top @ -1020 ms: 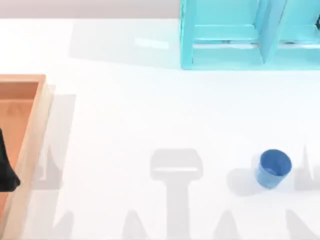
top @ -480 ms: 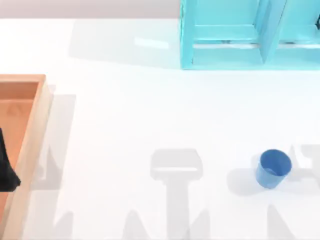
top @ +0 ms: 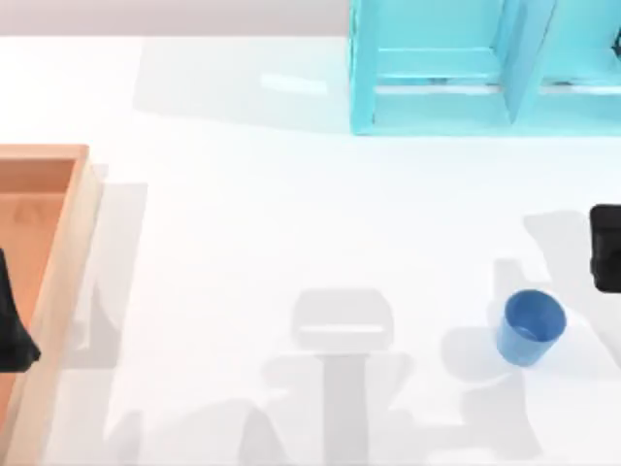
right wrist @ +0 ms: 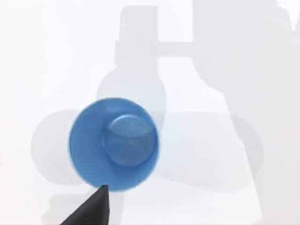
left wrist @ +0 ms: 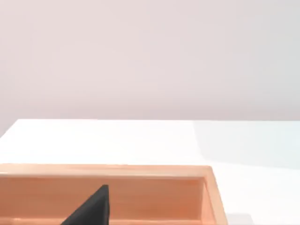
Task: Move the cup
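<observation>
The top camera looks down at a slant on my counter, taking in the shelf at the far edge, the tray at the left and the cup toward the right. My left wrist camera sits low over the tray, facing level across the counter to a bare wall. My right wrist camera looks steeply down, close above the cup, a spot shared with the top view.
</observation>
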Motion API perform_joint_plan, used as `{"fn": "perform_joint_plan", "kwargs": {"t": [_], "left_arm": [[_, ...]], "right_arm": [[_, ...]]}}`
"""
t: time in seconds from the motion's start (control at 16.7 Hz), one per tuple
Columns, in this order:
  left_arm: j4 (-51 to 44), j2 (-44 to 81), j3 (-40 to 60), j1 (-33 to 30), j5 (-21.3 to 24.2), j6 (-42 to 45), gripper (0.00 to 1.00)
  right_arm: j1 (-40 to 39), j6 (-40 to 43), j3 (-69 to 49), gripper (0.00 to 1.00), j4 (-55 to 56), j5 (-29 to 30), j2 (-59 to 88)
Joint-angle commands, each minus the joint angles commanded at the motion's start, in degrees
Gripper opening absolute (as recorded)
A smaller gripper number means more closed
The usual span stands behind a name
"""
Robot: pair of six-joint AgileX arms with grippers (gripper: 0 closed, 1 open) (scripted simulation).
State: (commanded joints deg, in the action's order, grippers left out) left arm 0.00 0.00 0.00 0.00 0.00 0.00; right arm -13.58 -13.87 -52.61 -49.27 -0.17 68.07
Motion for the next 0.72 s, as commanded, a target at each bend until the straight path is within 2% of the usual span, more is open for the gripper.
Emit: {"fn": "perform_joint_plan", "kwargs": {"t": [0.36, 0.72], "left_arm": [[0.0, 0.0, 0.0, 0.0, 0.0, 0.0, 1.00], [0.0, 0.0, 0.0, 0.0, 0.0, 0.0, 1.00]], "right_arm": [[-4.5, -4.8, -18.7, 1.00, -16.7, 0.1, 22.7], [-5.6, -6.0, -24.0, 1.00, -20.8, 0.1, 28.5]]}}
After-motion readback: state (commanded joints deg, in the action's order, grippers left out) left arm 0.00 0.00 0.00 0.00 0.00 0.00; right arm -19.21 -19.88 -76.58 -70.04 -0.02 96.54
